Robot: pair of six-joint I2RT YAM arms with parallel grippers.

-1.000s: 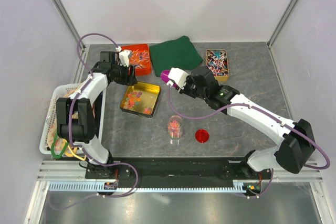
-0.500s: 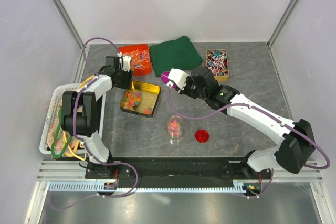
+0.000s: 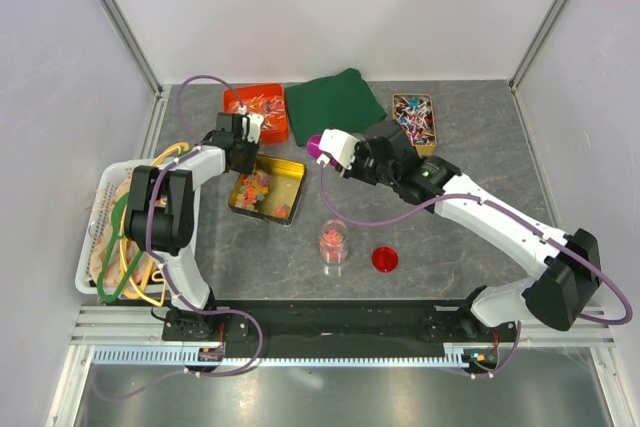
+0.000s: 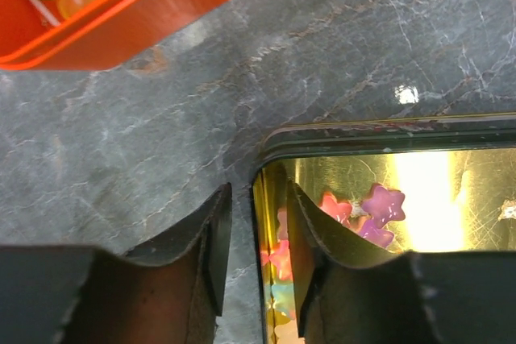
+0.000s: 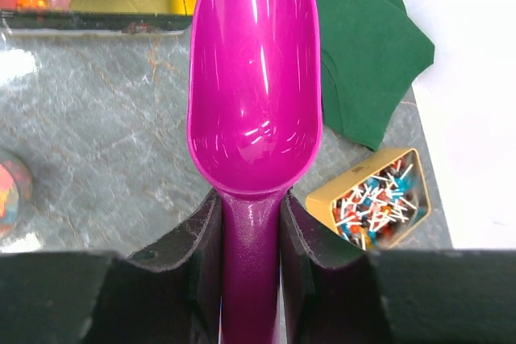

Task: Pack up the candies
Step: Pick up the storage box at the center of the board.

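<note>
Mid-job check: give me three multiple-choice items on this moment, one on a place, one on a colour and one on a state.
1. Where is the left gripper relative to the gold tin holding candies?
A astride its wall; B wholly inside it; C far from it.
2. What colour is the scoop in the right gripper?
A blue; B magenta; C white.
3. What state is the scoop's bowl in?
A heaped full; B half full; C empty.

Answers:
1. A: one finger sits inside the rim, the other outside.
2. B: the right wrist view shows glossy magenta.
3. C: the bowl is bare.
</note>
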